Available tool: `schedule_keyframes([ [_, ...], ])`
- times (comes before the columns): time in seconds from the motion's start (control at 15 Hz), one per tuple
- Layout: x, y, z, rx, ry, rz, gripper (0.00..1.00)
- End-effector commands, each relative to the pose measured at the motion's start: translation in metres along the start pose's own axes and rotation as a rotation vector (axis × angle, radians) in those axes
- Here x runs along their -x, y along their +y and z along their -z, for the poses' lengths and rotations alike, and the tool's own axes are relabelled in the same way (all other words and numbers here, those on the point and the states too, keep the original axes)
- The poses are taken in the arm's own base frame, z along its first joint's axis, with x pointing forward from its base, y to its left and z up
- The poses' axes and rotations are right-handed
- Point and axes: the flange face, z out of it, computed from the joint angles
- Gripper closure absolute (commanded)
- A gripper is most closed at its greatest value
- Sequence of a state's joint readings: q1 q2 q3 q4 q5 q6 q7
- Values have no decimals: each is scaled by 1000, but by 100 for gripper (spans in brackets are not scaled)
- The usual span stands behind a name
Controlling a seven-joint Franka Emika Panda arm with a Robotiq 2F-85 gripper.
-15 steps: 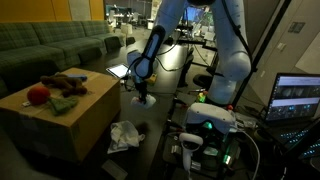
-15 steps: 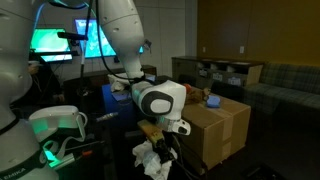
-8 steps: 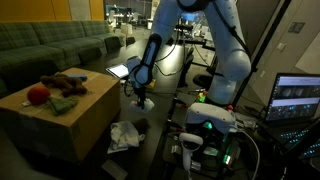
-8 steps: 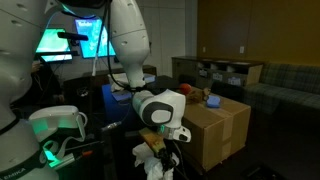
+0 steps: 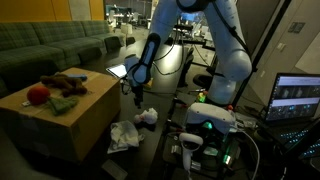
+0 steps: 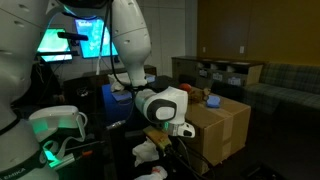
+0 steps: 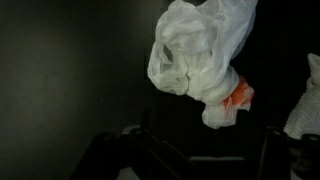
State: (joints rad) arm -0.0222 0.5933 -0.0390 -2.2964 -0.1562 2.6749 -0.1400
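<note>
Since a second ago the gripper has let go of the white plastic bag that it was carrying and has come down a little. Its jaws now stand wide apart with nothing between them, as the wrist view shows. In that view the crumpled plastic bag, which has an orange patch, sits at about one o'clock from the middle of the picture. In an exterior view it appears to lie on the dark tabletop, at about five o'clock from the gripper and just below it. A cloth, also white, lies near the bag at about eight o'clock, not touching it. At nine o'clock from the gripper stands a cardboard box, with a red ball on top. I think a descent could catch only a loose fold, because the bag is soft and bunched. It could also take the wrong thing, because the two look alike and lie close together. A sideways sweep could hit the box wall. By count there is one white plastic bag, one white cloth, one box, one red ball, some other things on the box that are too blurred to count, and one sofa far behind.
</note>
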Motion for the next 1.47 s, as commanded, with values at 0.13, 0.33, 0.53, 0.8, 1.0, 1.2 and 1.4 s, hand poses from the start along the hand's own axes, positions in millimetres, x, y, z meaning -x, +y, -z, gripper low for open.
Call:
schedule_keyframes([
  [0.13, -13, 0, 63, 78, 70, -5, 0],
  [0.33, -28, -10, 121, 96, 69, -18, 0],
  [0.53, -49, -25, 179, 151, 89, -33, 0],
  [0.8, -83, -49, 233, 218, 184, 2, 0],
  [1.0, -106, -63, 262, 228, 263, 42, 0],
  [1.2, -130, -75, 279, 223, 336, 72, 0],
  [1.4, -152, -85, 292, 209, 415, 96, 0],
])
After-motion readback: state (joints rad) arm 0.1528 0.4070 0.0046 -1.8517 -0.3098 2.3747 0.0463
